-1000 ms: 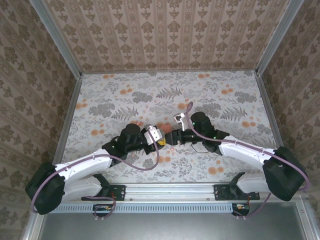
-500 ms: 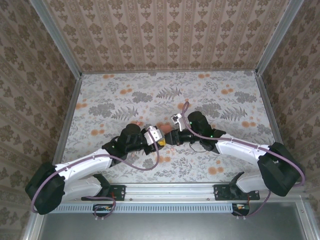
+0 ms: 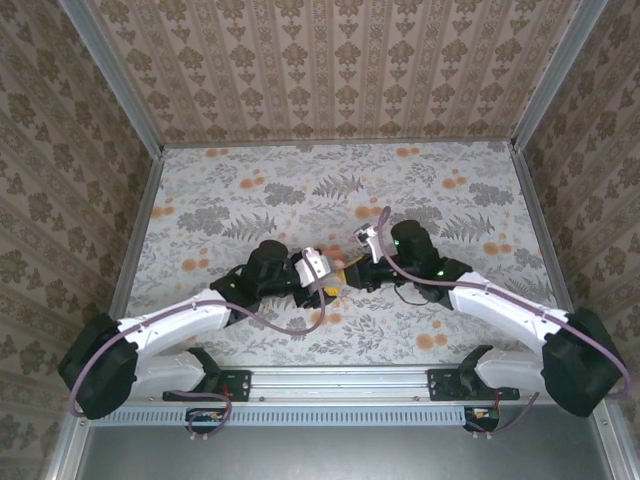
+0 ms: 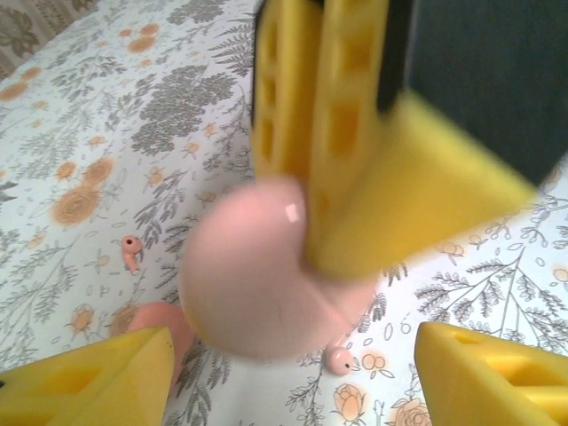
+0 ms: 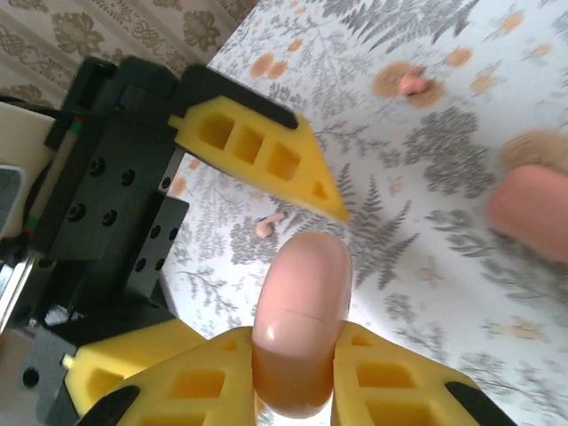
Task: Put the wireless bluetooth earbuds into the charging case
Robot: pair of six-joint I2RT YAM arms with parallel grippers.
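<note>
Right end effector clenched on the small, glossy coral-pink plastic charging case with rounded ends, yellow fingers pressed to both of its flanks. Left end effector released, yellow fingers spread wide on either side of that case and apart from it. Loose on the flower-printed counter: one tiny coral-pink plastic earbud just below the case in the left wrist view, second earbud off to its left.

Coral-pink glossy plastic charging case: rounded, lid shut, was pinched in right tool, off the counter. Two tiny coral-pink plastic earbuds: lay loose on counter, apart.
</note>
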